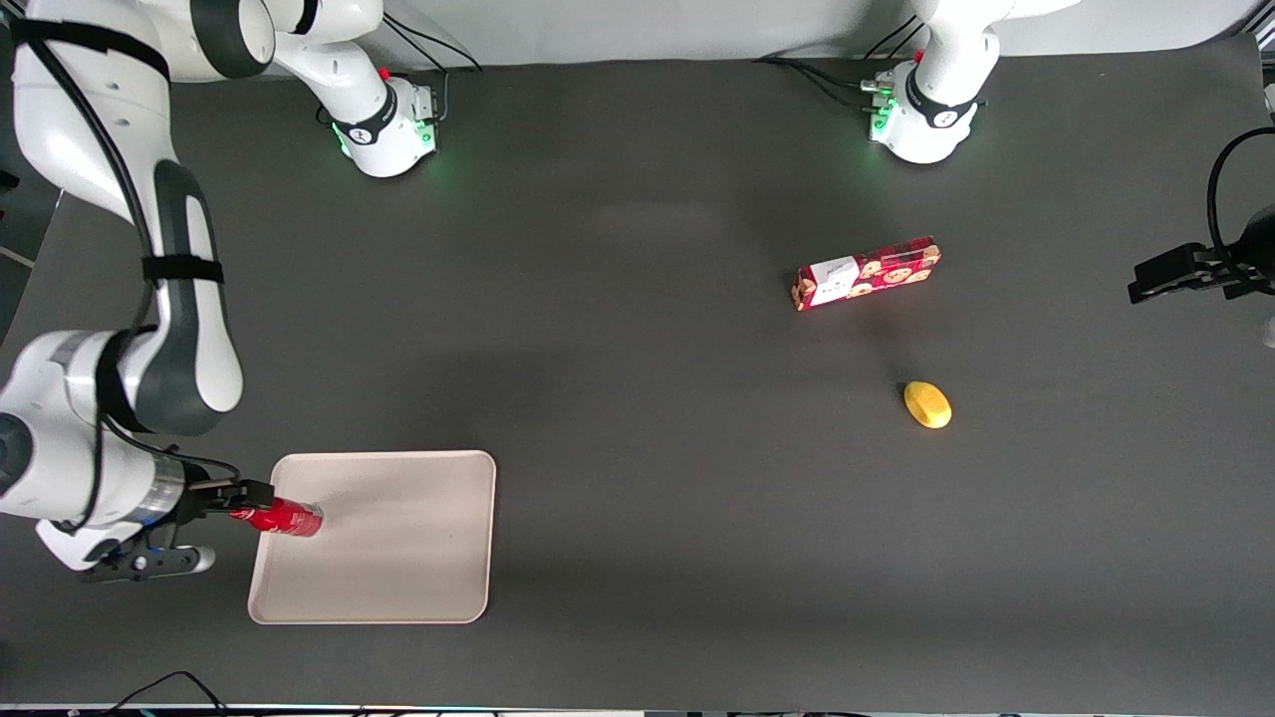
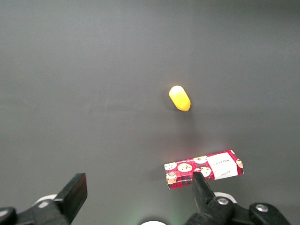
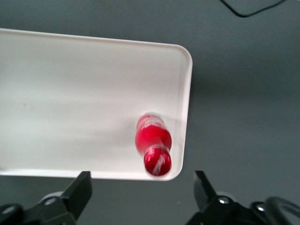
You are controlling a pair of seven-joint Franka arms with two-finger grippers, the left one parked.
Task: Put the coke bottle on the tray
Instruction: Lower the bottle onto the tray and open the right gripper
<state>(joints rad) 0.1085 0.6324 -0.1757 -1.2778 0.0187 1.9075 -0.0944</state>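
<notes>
— So, from the front, where's the bottle?

— On the tray, upright by the look of it, close to the edge at the working arm's end. The gripper is near its cap.

— Gripping it?

— The wrist view says no. The fingers are spread wide, clear of the bottle, which stands near a tray corner.

— Which step, then?

— Release looks done. Next calls for a straight retreat, without knocking the bottle over.

— Anything else?

— A cookie box and a yellow thing, toward the parked arm's end.
</notes>
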